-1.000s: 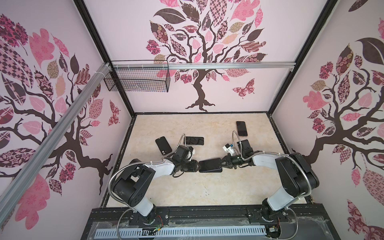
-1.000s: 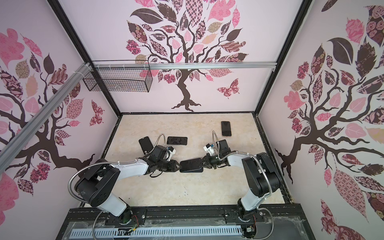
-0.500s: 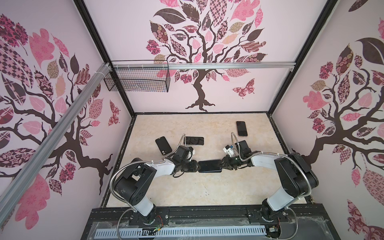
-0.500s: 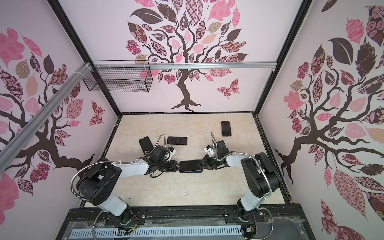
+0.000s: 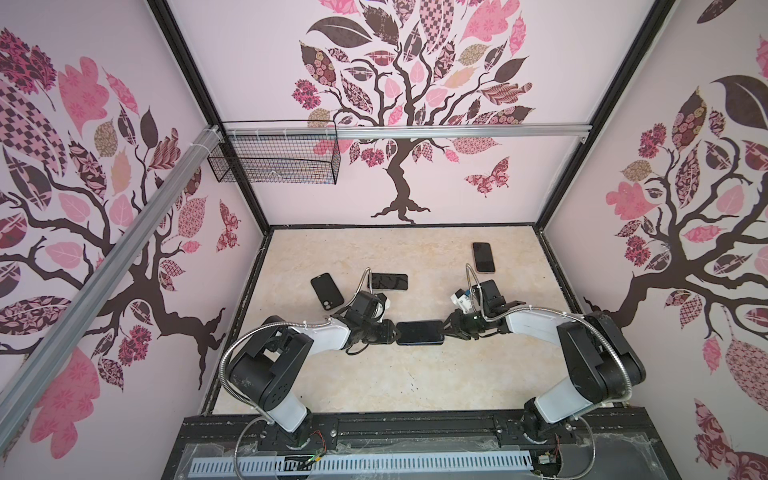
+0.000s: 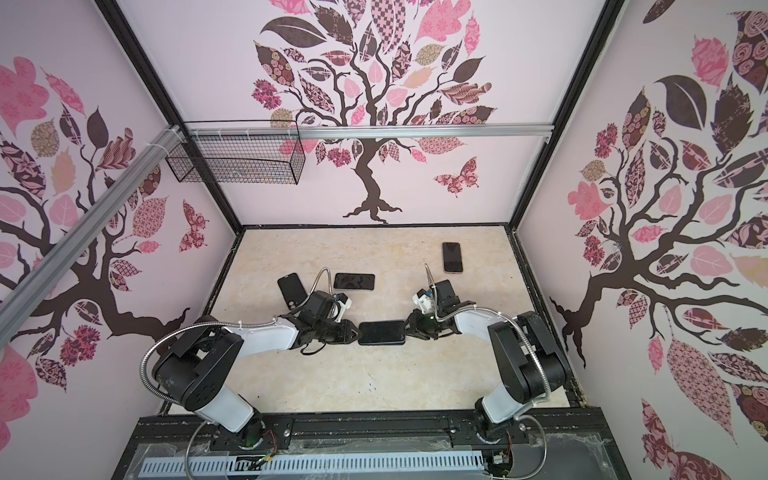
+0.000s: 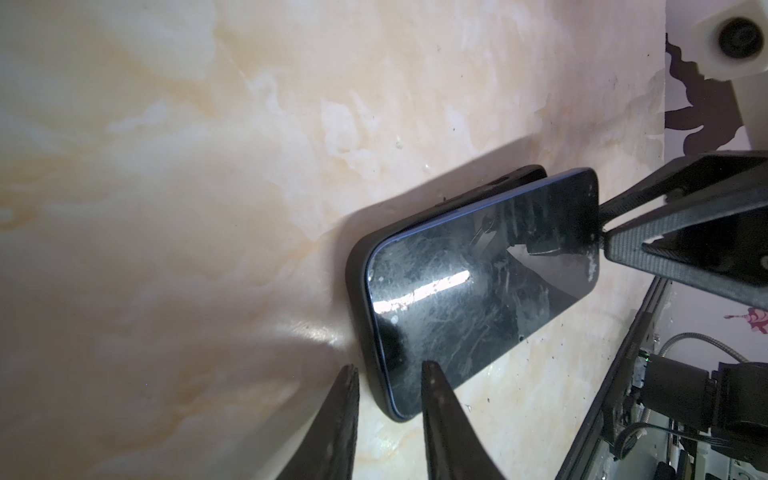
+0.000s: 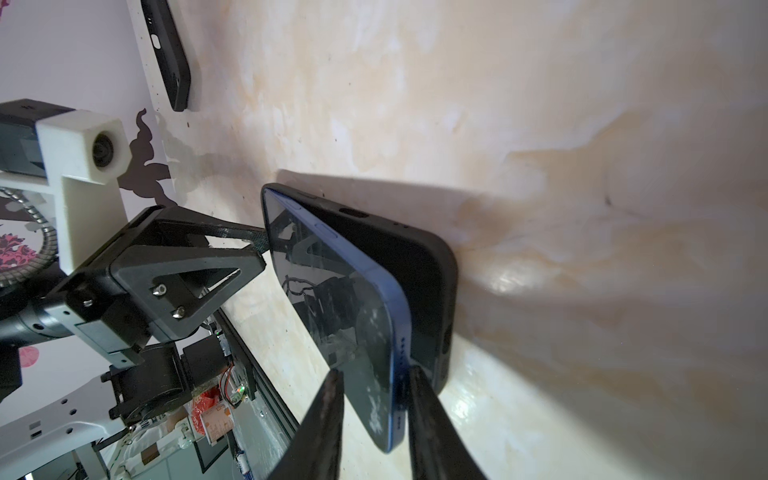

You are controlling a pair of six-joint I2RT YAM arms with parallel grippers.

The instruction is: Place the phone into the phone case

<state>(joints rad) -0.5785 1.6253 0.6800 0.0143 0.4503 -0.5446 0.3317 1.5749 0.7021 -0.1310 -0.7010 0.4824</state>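
— Where is the phone [image 5: 419, 332] lying?
— In the middle of the table [image 5: 374, 382], half inside the phone case [image 8: 428, 266]. The end by the left gripper [image 7: 389, 368] is sitting in; the end by the right gripper [image 8: 376, 371] is standing proud (blue rim showing).
— Are they clamping?
— Each pair of jaws is straddling its end, narrowly parted; whether they are pressing, I cannot tell.

The phone [image 5: 419, 332] lies on the phone case [image 8: 432, 266] in the middle of the desk [image 5: 374, 378], between two claws.
The left claw [image 5: 392, 332] is at the phone's 9 o'clock end and the right claw [image 5: 445, 330] at its 3 o'clock end, where the phone tilts off the phone case. A spare case [image 5: 327, 291] lies at 10 o'clock, a second phone [image 5: 388, 281] at 11 and a third phone [image 5: 483, 257] at 1.
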